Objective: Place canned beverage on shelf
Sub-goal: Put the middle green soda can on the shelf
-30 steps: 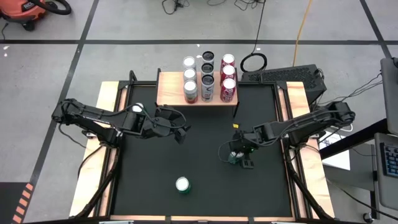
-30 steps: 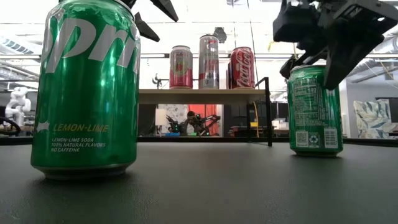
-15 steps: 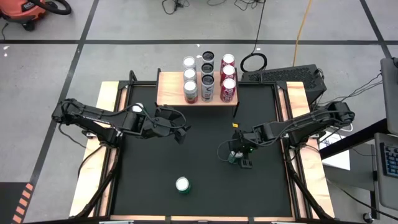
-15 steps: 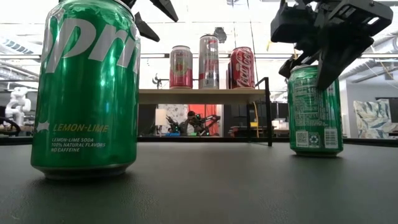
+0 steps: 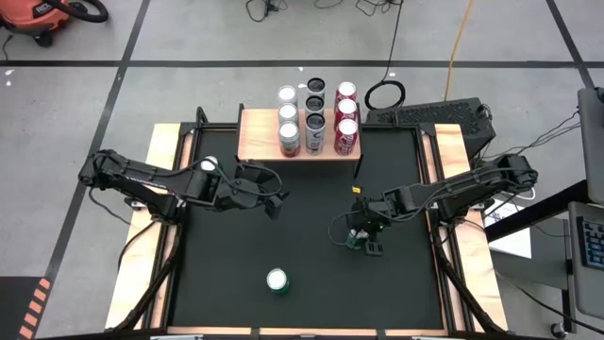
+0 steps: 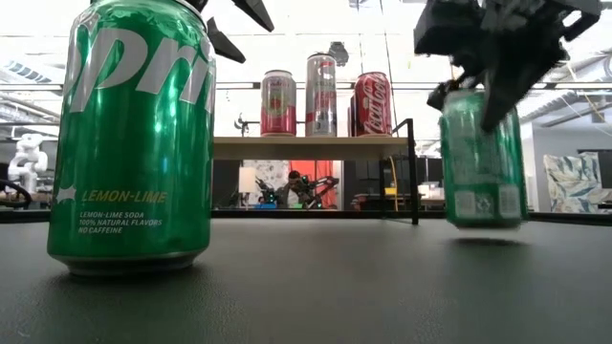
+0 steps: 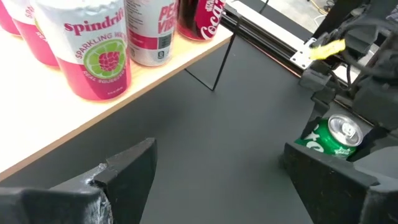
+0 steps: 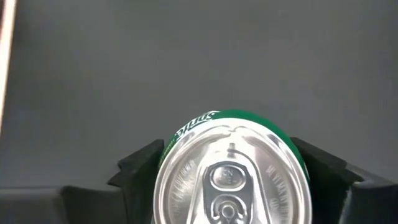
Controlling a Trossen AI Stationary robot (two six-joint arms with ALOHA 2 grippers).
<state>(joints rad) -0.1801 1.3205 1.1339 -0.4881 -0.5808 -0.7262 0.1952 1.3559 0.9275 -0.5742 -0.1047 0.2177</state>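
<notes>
The right pincer (image 5: 359,235) had narrowed since a second before, gripping the smooth green cylindrical can (image 6: 483,158), now lifted off the matte black table (image 5: 302,274); the left pincer (image 5: 276,203) stood open.

Two dark jointed arms, each with a black two-fingered hand.

9 cans (image 5: 314,115) are standing on the shelf (image 5: 255,140) at the table's (image 5: 302,236) far edge; 2 cans are sitting in front, one (image 5: 276,280) near, one (image 5: 356,233) right.
</notes>
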